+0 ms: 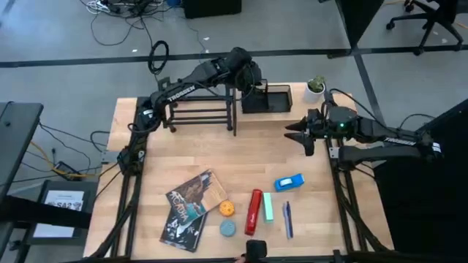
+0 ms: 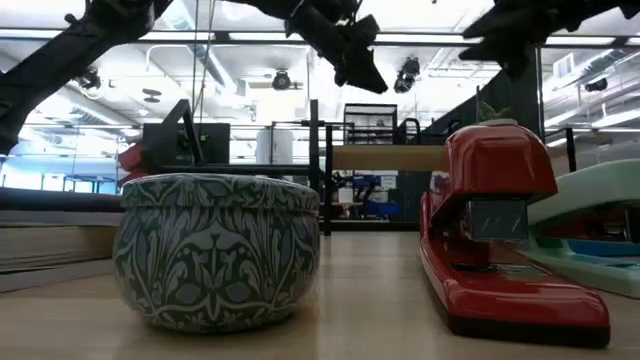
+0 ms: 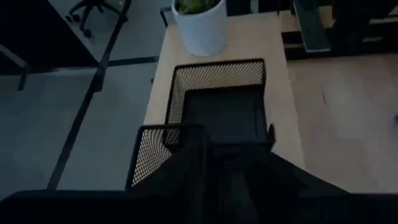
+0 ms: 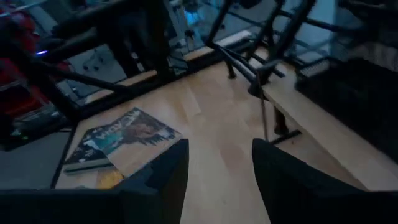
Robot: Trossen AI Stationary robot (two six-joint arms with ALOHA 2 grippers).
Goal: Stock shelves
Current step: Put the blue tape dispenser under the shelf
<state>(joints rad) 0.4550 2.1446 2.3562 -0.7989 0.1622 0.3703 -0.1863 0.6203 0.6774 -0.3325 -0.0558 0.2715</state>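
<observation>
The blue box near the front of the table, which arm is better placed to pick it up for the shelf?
Probably the right. The right gripper hangs open over bare table on the same side as the blue box. The left gripper is at the far edge, over the mesh organizer.

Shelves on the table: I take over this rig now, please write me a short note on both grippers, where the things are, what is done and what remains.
Left gripper: at the far edge, over the black mesh organizer box; empty or not, cannot tell.
Right gripper: open, empty, hovering above the bare wooden table, right of centre.
Black metal-tube rack: far side, nothing visible on it.
Near edge, unstocked: books, red stapler, blue box, patterned round tin, orange disc, mint-green stapler, pens.
Done: potted plant and black mesh organizer box are on the raised wooden shelf. Left: everything else.
</observation>
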